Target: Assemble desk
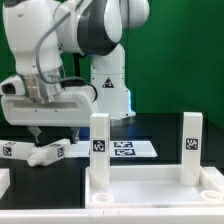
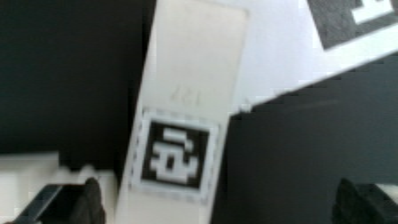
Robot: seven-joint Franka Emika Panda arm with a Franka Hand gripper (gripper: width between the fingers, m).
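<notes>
Standing in the tabletop panel (image 1: 150, 192) — 2 legs (image 1: 99, 145) (image 1: 190, 142); gripper (image 1: 50, 133) over loose leg (image 1: 40, 152).

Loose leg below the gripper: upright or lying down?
Lying down. The loose leg rests lengthwise on the black table; the wrist view shows its tagged long side.

Tabletop (image 1: 150, 186) partly beyond the exterior view's right edge; wrist-view leg (image 2: 187, 100) blurry.

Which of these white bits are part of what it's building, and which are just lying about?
Part of the job:
- tabletop
- upright leg, standing in the tabletop at the exterior view's left
- second upright leg, standing in it at the right
- loose leg, lying flat

Just lying about:
- marker board, lying flat behind the tabletop
</notes>
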